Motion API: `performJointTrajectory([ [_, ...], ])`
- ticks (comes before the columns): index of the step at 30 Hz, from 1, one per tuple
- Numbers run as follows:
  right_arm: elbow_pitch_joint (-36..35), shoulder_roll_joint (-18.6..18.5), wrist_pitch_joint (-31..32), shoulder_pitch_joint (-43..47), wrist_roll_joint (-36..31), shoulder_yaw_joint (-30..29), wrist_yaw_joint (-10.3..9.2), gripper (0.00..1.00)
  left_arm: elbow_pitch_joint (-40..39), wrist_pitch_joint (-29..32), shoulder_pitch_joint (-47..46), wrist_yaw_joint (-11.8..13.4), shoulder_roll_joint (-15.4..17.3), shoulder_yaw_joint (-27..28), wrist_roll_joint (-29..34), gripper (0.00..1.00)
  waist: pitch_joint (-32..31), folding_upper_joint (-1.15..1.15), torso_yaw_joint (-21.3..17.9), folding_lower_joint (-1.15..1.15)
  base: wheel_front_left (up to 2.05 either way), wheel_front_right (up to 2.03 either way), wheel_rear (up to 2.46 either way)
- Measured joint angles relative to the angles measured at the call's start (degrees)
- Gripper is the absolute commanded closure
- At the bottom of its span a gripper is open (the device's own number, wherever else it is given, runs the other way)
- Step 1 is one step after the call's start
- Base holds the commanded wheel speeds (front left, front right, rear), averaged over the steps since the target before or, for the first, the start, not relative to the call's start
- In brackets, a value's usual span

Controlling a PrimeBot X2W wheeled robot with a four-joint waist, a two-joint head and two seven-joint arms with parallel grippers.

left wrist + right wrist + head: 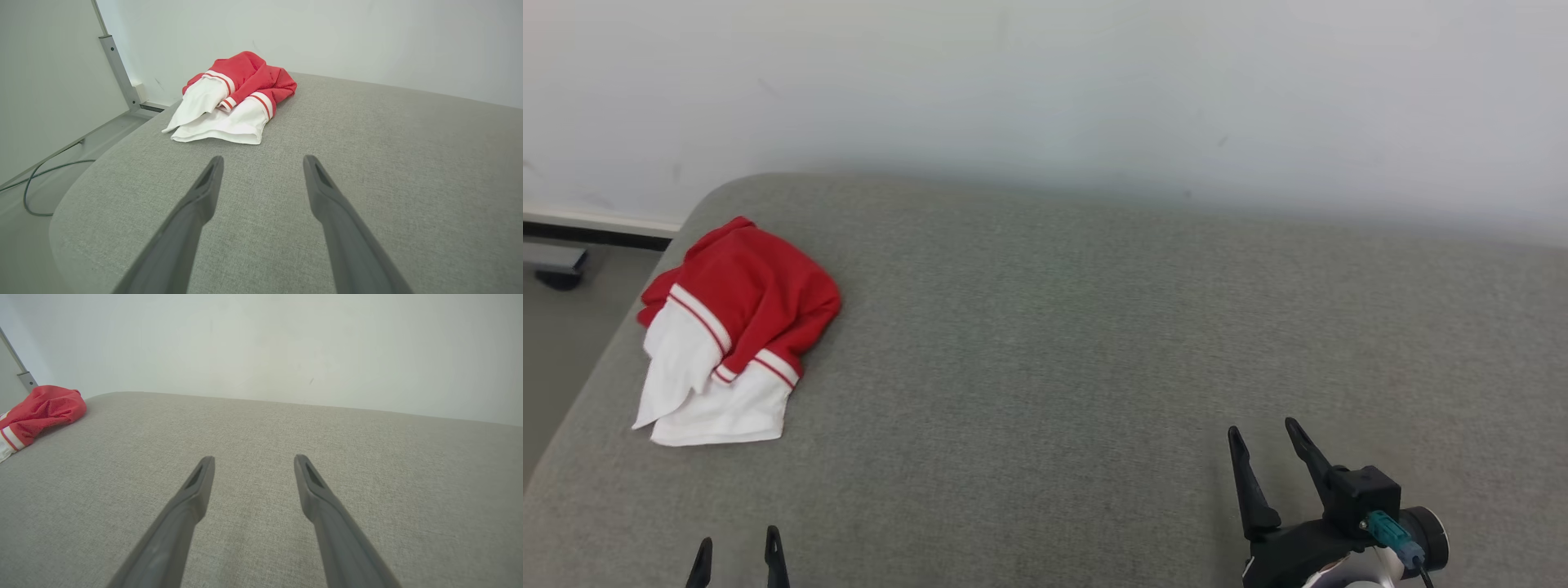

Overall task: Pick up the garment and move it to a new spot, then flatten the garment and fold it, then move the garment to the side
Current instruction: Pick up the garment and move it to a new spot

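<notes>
A wide grey cushion (1045, 367) runs up to a plain pale wall (1045, 82). In the head view a crumpled garment (731, 327), red with white panels and thin red and white stripes, lies in a loose heap at about nine o'clock, close to the cushion's rounded left corner. The red part is toward the wall and the white cloth spills toward the robot.

The left gripper (738, 547) shows at seven o'clock as two dark fingertips at the bottom edge, below the garment and apart from it. The right gripper (1262, 433) sits at five o'clock, well apart from the garment, with its fingers pointing toward twelve o'clock.

In the left wrist view the two long fingers (192, 212) are spread wide with bare cushion between them. They grasp nothing, and the garment lies beyond them at about eleven o'clock. A dark cable (41, 183) curls on the floor (24, 245) at nine o'clock.

In the right wrist view the fingers (179, 514) are likewise spread wide and hold nothing. The garment is at that view's left edge, near ten o'clock.
</notes>
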Motion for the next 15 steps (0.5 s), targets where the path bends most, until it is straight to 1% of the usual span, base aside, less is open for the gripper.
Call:
performJointTrajectory([
  [15, -0.52, 0.02, 0.01, -0.01, 1.13, 1.44, 0.00, 0.00, -0.24, 0.00, 0.70, -0.20, 0.00, 2.54, 0.07, 0.00, 0.70, 0.00, 13.99, 0.00, 0.00, 0.00, 0.00],
])
